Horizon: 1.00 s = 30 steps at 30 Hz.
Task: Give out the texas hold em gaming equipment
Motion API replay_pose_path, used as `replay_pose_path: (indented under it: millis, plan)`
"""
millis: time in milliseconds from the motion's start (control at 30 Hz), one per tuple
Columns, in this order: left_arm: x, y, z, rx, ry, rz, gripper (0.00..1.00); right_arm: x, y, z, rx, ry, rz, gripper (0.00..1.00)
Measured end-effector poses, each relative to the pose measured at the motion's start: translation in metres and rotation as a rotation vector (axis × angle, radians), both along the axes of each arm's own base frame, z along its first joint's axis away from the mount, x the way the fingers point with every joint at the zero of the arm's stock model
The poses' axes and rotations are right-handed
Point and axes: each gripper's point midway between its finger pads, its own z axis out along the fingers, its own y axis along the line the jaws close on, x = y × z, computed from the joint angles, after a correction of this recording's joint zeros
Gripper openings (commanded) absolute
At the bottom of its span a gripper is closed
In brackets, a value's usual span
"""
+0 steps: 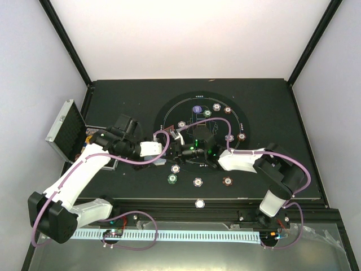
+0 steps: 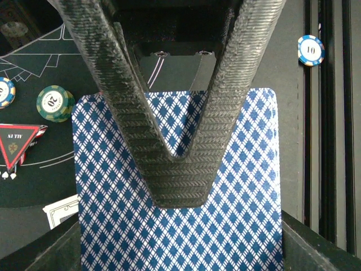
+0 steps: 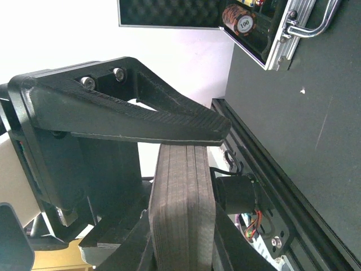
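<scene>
My two grippers meet over the near left edge of the round table layout (image 1: 169,107). My right gripper (image 1: 201,149) is shut on a deck of playing cards, seen edge-on in the right wrist view (image 3: 183,209) under its finger (image 3: 141,116). My left gripper (image 1: 154,158) is shut on the top blue-diamond-backed card (image 2: 237,214); its fingers hold it by the long edges. Striped poker chips lie around the layout: green (image 1: 172,179), red-brown (image 1: 227,181), pale (image 1: 198,182). A purple button disc (image 1: 197,109) sits at the far side. A red triangle marker (image 2: 16,144) shows in the left wrist view.
The open silver case (image 1: 66,130) stands at the left edge, with chips (image 3: 240,20) in it. A white disc (image 1: 199,203) lies on the front rail. A green chip (image 2: 55,103), a blue chip (image 2: 311,49) and a face-up card corner (image 2: 62,210) lie near the left gripper.
</scene>
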Motion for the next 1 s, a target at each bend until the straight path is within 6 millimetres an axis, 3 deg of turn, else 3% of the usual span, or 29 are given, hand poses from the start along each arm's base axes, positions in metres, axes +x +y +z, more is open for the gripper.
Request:
replay_pose_path:
  millis: [133,233,267,333,433,600,767,1000]
  plan:
    - [-0.001,0.000,0.000,0.001,0.002,0.000,0.28,0.000,0.000,-0.002,-0.008,-0.004,0.001,0.01]
    - [-0.001,0.001,-0.001,0.004,0.004,0.001,0.04,0.000,0.001,-0.003,-0.019,-0.017,0.006,0.01]
    - [-0.001,0.001,-0.001,0.006,0.004,0.002,0.02,0.001,0.001,-0.003,-0.022,-0.022,0.007,0.02]
    - [0.000,0.002,-0.001,0.010,0.005,0.004,0.02,0.001,0.001,-0.005,-0.032,-0.031,0.009,0.07]
    - [0.001,0.003,-0.001,0.016,0.003,0.008,0.02,0.002,0.002,-0.006,-0.046,-0.045,0.011,0.29]
    - [-0.003,0.004,-0.001,0.023,0.017,0.004,0.02,0.007,0.002,-0.013,-0.098,-0.077,-0.001,0.51]
    - [-0.005,0.005,-0.003,0.027,0.030,0.002,0.01,0.011,0.002,-0.019,-0.141,-0.086,-0.012,0.61]
    - [-0.006,0.005,-0.003,0.026,0.034,0.001,0.02,0.011,0.007,-0.020,-0.130,-0.070,-0.007,0.64]
